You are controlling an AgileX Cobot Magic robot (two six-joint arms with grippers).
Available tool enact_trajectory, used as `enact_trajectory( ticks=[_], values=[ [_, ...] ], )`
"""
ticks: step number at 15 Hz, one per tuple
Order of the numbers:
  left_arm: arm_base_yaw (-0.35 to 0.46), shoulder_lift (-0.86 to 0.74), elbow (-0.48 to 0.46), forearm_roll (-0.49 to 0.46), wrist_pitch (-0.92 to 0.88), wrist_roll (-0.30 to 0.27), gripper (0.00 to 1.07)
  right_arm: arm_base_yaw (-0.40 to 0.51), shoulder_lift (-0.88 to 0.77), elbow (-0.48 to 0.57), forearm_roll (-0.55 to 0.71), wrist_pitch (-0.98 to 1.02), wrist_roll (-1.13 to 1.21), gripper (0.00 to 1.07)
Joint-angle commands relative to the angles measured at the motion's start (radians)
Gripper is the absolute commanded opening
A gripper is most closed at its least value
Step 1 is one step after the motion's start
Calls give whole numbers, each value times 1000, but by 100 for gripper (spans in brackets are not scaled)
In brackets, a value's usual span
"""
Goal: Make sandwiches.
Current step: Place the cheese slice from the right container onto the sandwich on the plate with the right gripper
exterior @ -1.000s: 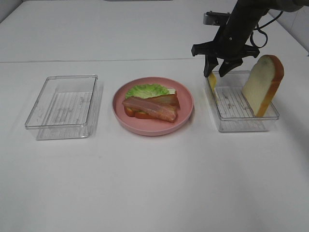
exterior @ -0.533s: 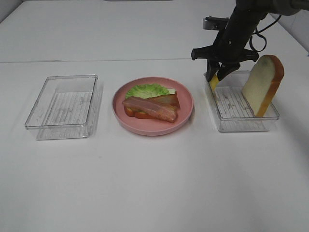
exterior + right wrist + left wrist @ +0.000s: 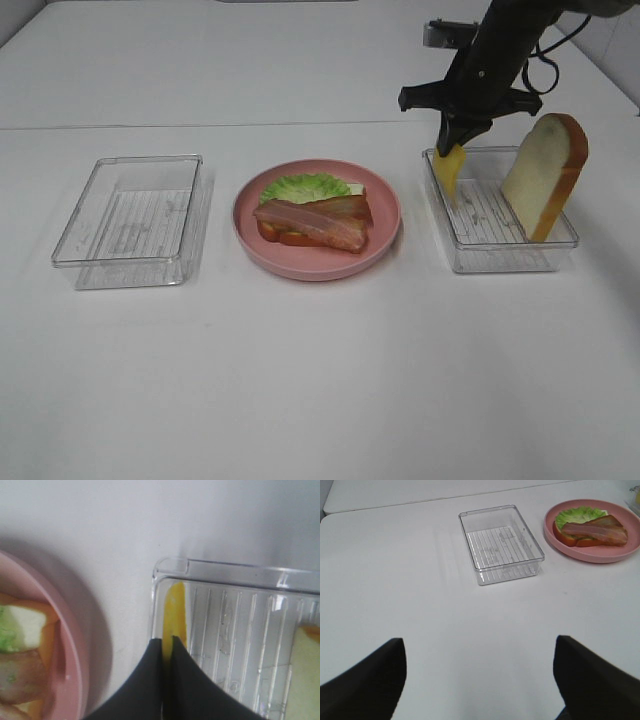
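On the pink plate (image 3: 385, 222) lies a stack: a bread slice, green lettuce (image 3: 303, 187) and bacon strips (image 3: 318, 221); the stack also shows in the left wrist view (image 3: 592, 529). My right gripper (image 3: 452, 147) is shut on the yellow cheese slice (image 3: 448, 170) and holds it hanging in the left end of the right clear tray (image 3: 497, 257). The right wrist view shows the fingers (image 3: 177, 675) pinching the cheese (image 3: 173, 610). The second bread slice (image 3: 545, 175) leans upright in that tray. My left gripper (image 3: 480, 680) is open, high over bare table.
An empty clear tray (image 3: 133, 220) stands left of the plate, also in the left wrist view (image 3: 501, 542). A table seam (image 3: 200, 126) runs across the back.
My right gripper has closed on the cheese slice in the right tray's left end. The left arm has not moved.
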Motion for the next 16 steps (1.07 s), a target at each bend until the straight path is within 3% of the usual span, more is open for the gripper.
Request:
enact_trajectory(
  ticks=[1,7,13,16],
  values=[
    [2,-19,2,2,-10,-3,77,-1,-90,-4,30,10,-6,0],
    [2,-19,2,2,-10,-3,77,9,-153,-3,521,93,-185,0],
    [2,-19,2,2,-10,-3,77,187,14,9,632,53,-181,0],
    [2,-19,2,2,-10,-3,77,197,78,9,693,-37,-173,0]
  ],
)
